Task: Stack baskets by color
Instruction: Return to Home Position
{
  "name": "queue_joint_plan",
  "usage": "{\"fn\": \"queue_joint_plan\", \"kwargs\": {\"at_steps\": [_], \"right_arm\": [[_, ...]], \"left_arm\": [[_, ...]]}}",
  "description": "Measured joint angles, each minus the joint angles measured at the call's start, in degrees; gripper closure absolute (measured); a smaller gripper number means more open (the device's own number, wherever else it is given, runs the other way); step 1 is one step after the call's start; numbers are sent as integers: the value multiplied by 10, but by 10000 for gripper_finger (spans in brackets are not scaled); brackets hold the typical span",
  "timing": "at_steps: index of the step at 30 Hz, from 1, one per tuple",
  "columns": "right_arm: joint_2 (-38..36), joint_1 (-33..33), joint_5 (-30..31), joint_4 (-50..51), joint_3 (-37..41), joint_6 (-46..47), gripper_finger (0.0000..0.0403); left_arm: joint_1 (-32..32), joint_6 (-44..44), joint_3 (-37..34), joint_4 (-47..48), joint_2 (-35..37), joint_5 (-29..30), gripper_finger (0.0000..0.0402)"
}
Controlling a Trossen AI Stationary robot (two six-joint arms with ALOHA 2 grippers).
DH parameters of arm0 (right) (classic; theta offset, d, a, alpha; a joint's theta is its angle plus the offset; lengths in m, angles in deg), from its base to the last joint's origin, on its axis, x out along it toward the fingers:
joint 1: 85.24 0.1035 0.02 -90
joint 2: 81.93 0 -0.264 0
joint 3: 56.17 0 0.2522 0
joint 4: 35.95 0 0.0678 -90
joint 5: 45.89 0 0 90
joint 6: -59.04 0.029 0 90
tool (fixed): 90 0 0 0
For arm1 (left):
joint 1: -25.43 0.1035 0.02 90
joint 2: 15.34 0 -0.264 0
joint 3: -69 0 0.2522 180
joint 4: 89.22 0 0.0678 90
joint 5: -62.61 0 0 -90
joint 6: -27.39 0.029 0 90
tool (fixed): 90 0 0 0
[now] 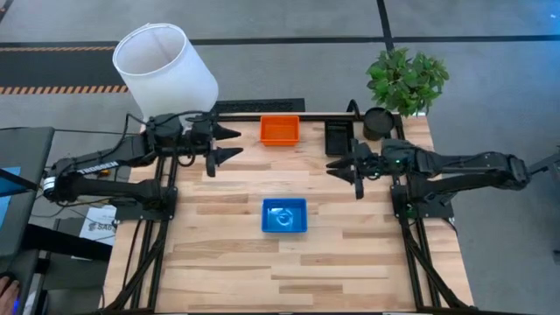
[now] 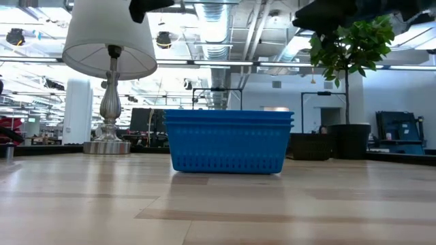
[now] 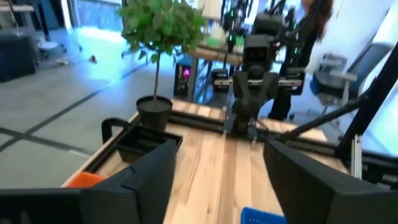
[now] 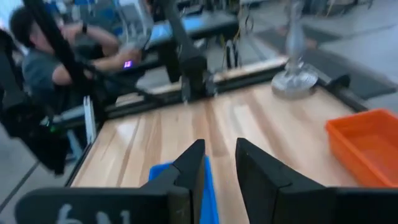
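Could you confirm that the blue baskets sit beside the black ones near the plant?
Not quite: the high view shows the orange baskets beside the black baskets near the plant; the blue baskets sit mid-table.

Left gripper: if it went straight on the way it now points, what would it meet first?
Most likely the right gripper, which faces the left gripper across the wooden table. The stacked black mesh plastic baskets lie beside that line. Heights may differ.

An open-plan robotics lab: exposed ceiling ducts [image 2: 218, 34], a monitor [image 1: 10, 188] and a seated person [image 4: 43, 68] at the table's [image 1: 350, 254] 9 o'clock.
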Motion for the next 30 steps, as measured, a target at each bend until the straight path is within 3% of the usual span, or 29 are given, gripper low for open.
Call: {"fn": "queue_joint_plan", "kwargs": {"at_steps": [8, 17, 24, 30], "right_arm": [[-69, -42, 1, -65, 67, 17, 301], [-115, -52, -5, -23, 85, 26, 301], [-173, -53, 25, 54, 86, 26, 301], [-194, -63, 39, -35, 163, 68, 301]], "left_arm": [[0, -83, -172, -148, 68, -1, 254], [0, -121, -283, -157, 143, -10, 387], [0, -135, -348, -157, 229, 25, 399], [0, -152, -413, -210, 276, 31, 401]]}}
